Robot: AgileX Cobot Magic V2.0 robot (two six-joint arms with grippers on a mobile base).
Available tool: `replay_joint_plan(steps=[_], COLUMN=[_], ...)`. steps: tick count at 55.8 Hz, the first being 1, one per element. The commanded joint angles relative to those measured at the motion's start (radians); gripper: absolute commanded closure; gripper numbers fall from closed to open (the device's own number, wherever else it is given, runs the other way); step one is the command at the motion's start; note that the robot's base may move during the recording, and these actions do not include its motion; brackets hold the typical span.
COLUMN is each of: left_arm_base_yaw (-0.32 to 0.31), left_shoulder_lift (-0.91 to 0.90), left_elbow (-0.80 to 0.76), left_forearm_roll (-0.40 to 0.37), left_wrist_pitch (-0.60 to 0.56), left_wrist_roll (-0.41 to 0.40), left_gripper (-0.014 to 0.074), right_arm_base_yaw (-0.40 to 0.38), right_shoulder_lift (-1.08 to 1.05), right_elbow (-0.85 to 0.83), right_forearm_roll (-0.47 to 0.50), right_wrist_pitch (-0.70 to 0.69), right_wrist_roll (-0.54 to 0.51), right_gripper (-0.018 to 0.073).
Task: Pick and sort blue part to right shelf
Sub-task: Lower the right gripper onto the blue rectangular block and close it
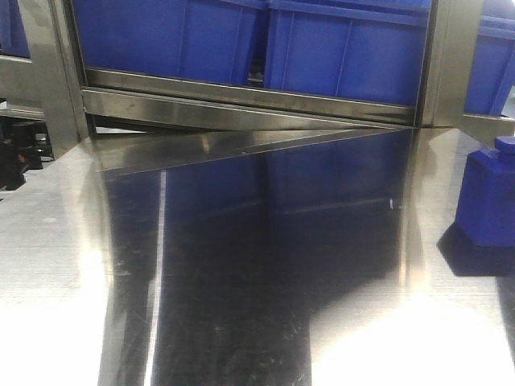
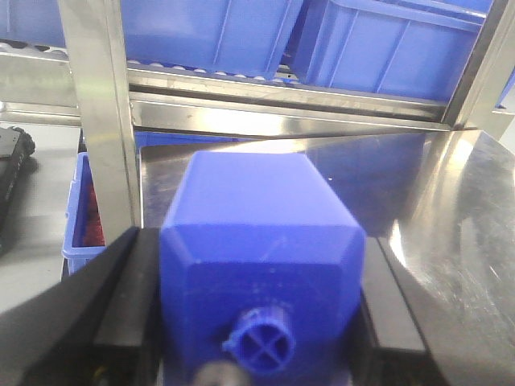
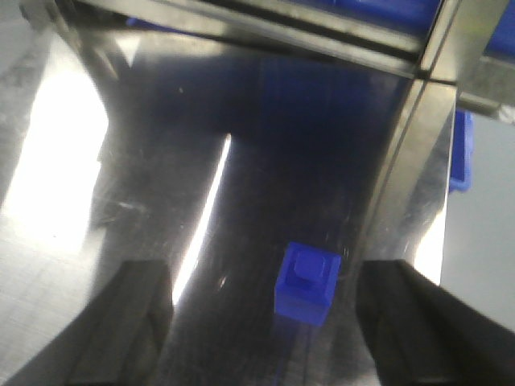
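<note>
Workshop; steel shelving (image 1: pixel 241 100) (blue parts bins (image 1: pixel 346 48))

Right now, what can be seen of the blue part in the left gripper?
The blue part looks like matte moulded plastic. It has a blocky body with bevelled edges, and on the end nearest the wrist camera sits a small round stud with a cross-shaped core. It lies lengthwise, far end toward the blue bins. The left gripper is shut on it, with dark fingers pressing its two sides. Whether its underside touches the steel table is hidden.
</note>
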Motion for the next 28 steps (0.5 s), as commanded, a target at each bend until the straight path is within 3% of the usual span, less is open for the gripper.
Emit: replay_joint_plan(steps=[1, 9, 16, 28], left_arm_base_yaw=[-0.006, -0.006, -0.006, -0.006], left_shoulder_lift=[0.002, 0.002, 0.002, 0.002], left_elbow=[-0.029, -0.029, -0.029, -0.029], left_forearm_roll=[-0.004, -0.004, -0.004, -0.004], left_wrist_pitch=[-0.089, -0.087, -0.087, -0.084], left_wrist_roll=[0.000, 0.000, 0.000, 0.000], left_gripper=[0.0261, 0.0261, 0.0261, 0.0261], right_arm_base_yaw=[0.001, 0.001, -0.001, -0.003], right_shoulder_lift=[0.075, 0.248, 0.401, 0.560], right_elbow=[-0.076, -0.172, -0.238, -0.243], right_forearm_roll=[0.002, -0.004, -0.081, -0.124], right_wrist_pitch=[0.003, 0.154, 0.269, 0.280], right_wrist_roll=[-0.001, 0.070, 0.140, 0.192], right_gripper=[-0.0067, -0.0067, -0.0067, -0.0067])
